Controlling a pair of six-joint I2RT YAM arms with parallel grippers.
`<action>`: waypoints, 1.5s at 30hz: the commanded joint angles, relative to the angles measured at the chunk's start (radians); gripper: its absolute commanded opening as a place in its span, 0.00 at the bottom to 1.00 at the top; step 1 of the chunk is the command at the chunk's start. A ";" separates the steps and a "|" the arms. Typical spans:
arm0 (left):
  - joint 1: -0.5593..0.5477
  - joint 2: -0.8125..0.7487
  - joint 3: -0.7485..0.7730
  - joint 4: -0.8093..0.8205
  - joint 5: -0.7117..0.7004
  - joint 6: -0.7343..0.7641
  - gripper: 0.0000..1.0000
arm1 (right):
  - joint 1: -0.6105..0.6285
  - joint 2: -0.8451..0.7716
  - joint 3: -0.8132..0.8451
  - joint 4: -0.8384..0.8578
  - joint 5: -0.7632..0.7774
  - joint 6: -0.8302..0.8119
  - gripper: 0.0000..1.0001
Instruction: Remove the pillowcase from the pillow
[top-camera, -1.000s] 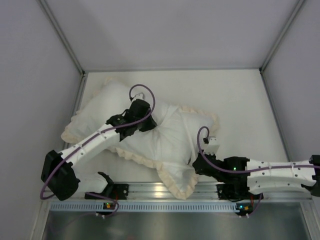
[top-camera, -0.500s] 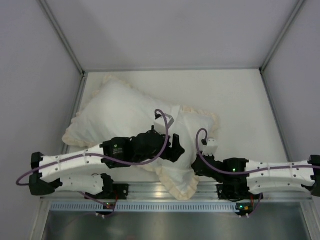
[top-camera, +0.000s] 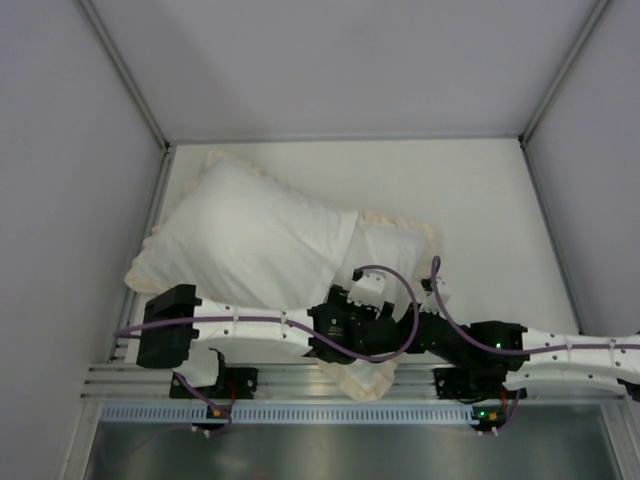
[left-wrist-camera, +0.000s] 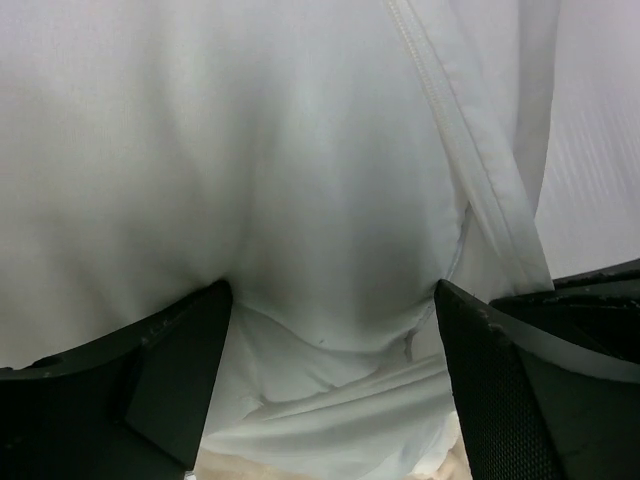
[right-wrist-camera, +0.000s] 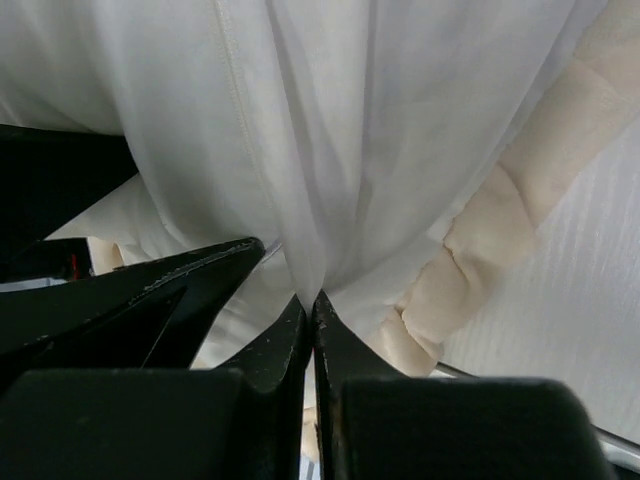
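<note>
The right end effector (right-wrist-camera: 312, 305) is clenched on a thin fold of the pillowcase (top-camera: 395, 240) at the near edge of the bench (top-camera: 480, 190); the left end effector (left-wrist-camera: 330, 330) is spread against the cloth, gripping nothing. With the pillow seemingly still inside, pulling may drag the whole bundle — or slip the fold.

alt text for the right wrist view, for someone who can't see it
The right claw is shut on a gathered fold of the pillowcase, whose white fabric fans upward from the pinch and fills most of the frame. The cream ruffled border runs diagonally down the right side.
</note>
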 joint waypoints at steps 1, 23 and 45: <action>0.010 0.033 -0.012 -0.125 -0.129 -0.056 0.88 | 0.020 -0.033 -0.019 -0.050 -0.022 0.013 0.00; 0.276 -0.127 0.254 -0.041 -0.128 0.194 0.00 | 0.072 0.152 -0.076 0.248 -0.146 -0.099 0.00; 0.418 -0.377 0.279 -0.055 0.297 0.239 0.00 | 0.090 0.425 -0.086 0.395 0.002 -0.038 0.09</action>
